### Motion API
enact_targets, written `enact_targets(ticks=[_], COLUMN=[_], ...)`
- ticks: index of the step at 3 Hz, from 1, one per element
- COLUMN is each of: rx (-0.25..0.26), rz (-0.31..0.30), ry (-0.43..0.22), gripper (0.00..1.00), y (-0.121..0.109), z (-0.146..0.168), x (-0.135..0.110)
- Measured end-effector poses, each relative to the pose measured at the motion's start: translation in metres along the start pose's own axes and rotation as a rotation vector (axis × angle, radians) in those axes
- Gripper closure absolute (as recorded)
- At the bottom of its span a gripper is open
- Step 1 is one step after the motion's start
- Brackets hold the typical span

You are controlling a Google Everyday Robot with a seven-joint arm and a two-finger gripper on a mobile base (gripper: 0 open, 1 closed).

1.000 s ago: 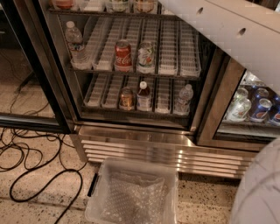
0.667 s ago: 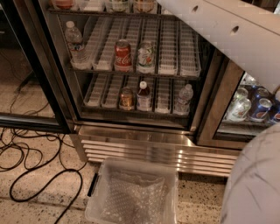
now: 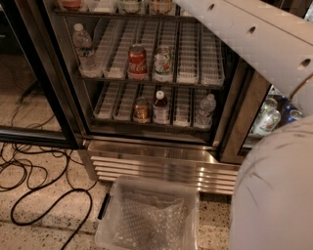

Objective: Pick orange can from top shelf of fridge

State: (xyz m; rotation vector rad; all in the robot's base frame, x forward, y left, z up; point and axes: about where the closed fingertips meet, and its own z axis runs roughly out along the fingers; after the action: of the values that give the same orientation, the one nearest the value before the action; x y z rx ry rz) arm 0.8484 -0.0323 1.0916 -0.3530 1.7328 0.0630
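Observation:
The fridge (image 3: pixel 161 155) stands open in front of me, with a steel louvred base. Only the front edge of its top shelf (image 3: pixel 112 13) shows, at the top of the camera view. Several items stand there, cut off by the frame edge. One of them is an orange-tan can (image 3: pixel 161 6), of which only the lower part shows. My white arm (image 3: pixel 254 39) crosses the upper right corner. The gripper is out of view.
The middle rack holds a water bottle (image 3: pixel 83 46), a red Coca-Cola can (image 3: pixel 138 61) and a green-white can (image 3: pixel 163 63). The lower rack holds an amber-brown can (image 3: pixel 142 110) and two bottles. A clear plastic bin (image 3: pixel 146 219) sits on the floor below, black cables (image 3: pixel 29 180) lie at left, and my body (image 3: pixel 274 195) fills the lower right.
My white body has grown larger in the lower right of the view. The fridge and its contents have barely shifted.

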Motion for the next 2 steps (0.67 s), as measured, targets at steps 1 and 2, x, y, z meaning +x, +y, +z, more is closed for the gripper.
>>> enact_targets(ticks=[1, 2], rx=[0.013, 0.024], rz=[0.001, 0.007], ry=[0.002, 0.006], gripper=[0.27, 0.24], y=[-0.0045, -0.0099], z=[0.0068, 0.0117], x=[0.001, 0.0039])
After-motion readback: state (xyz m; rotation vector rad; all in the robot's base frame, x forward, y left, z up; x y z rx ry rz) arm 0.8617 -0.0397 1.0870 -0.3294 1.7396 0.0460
